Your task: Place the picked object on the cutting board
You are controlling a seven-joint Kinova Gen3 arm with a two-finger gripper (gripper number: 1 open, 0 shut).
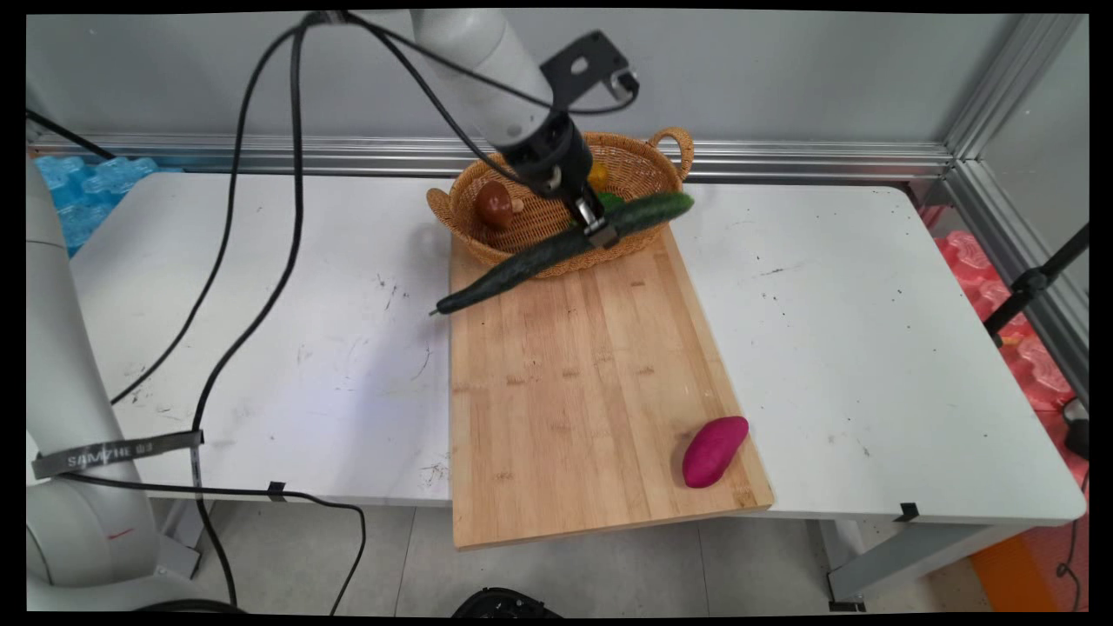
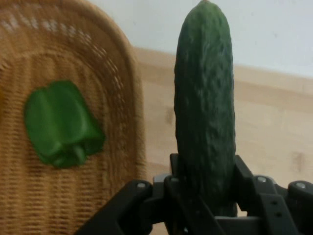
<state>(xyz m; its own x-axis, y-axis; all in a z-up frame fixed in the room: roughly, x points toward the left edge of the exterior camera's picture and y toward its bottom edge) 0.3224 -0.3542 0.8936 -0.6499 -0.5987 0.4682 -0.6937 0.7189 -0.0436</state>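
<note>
My gripper (image 1: pixel 600 228) is shut on a long dark green cucumber (image 1: pixel 556 250), held in the air over the near rim of a wicker basket (image 1: pixel 643 169). The cucumber slants from upper right down to lower left, its thin end past the left edge of the wooden cutting board (image 1: pixel 583 382). In the hand view the cucumber (image 2: pixel 205 107) rises between the fingers (image 2: pixel 244 171), with the basket (image 2: pixel 63 196) to the left holding a green pepper (image 2: pixel 61 122). A brown mushroom-like piece (image 1: pixel 496 205) and something yellow (image 1: pixel 598 174) also lie in the basket.
A purple sweet potato (image 1: pixel 713 450) lies at the board's near right corner. The board overhangs the white table's (image 1: pixel 869 348) front edge. Black cables (image 1: pixel 261 261) hang over the table's left side. The basket stands at the back against a metal rail.
</note>
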